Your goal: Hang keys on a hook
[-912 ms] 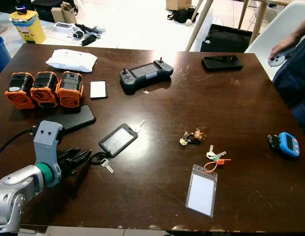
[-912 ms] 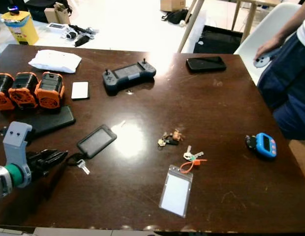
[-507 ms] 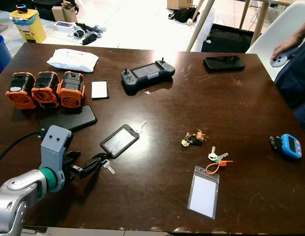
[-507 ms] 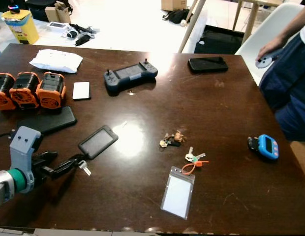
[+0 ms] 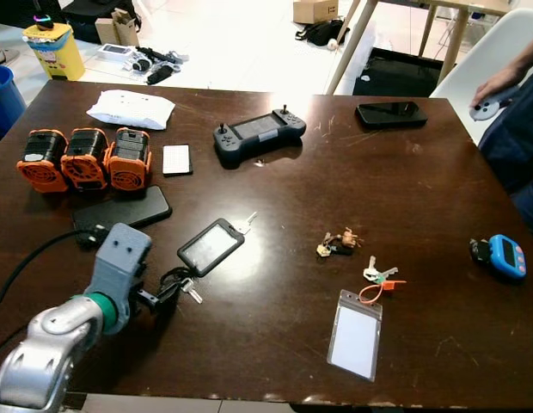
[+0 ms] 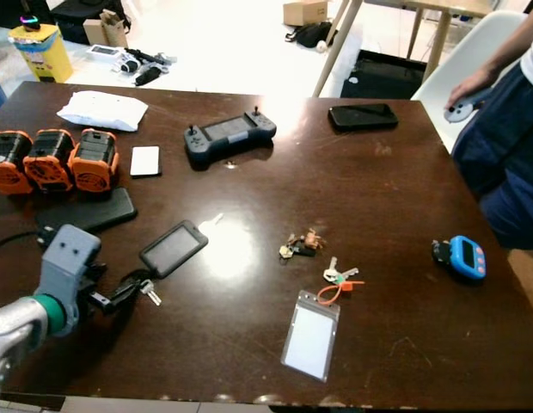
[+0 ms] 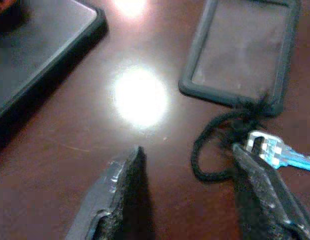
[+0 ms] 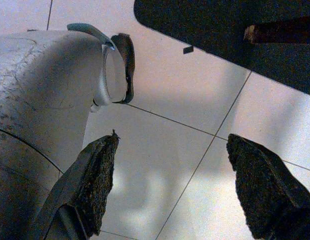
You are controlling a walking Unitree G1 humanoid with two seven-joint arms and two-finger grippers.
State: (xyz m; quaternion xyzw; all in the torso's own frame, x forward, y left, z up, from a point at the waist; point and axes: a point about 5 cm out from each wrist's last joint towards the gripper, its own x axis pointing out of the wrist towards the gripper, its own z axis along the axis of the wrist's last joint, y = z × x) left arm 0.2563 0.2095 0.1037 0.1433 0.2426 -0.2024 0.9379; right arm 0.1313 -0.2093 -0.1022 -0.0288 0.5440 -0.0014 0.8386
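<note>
A black card holder (image 5: 211, 246) lies on the dark wooden table (image 5: 275, 189) with a black cord loop (image 7: 211, 159) and a silver key (image 7: 269, 148) tied to its near end. My left gripper (image 5: 167, 290) is low over the table and open. One finger (image 7: 259, 186) rests right beside the key and cord, the other (image 7: 121, 196) on bare wood. A key bunch with an orange tag (image 5: 380, 277) and a small keyring with a charm (image 5: 337, 242) lie farther right. My right gripper (image 8: 172, 137) hangs open above a tiled floor.
Orange battery packs (image 5: 84, 158) and a black phone (image 5: 122, 207) sit at the left. A game controller (image 5: 259, 132), a white packet (image 5: 130, 108), a second phone (image 5: 391, 112), a clear badge holder (image 5: 355, 321) and a blue timer (image 5: 502, 255) are spread around. A person's arm (image 5: 507, 77) is at the right.
My left arm has moved right along the table and its fingers have spread apart; they now reach the cord and key. The head camera has shifted a little.
</note>
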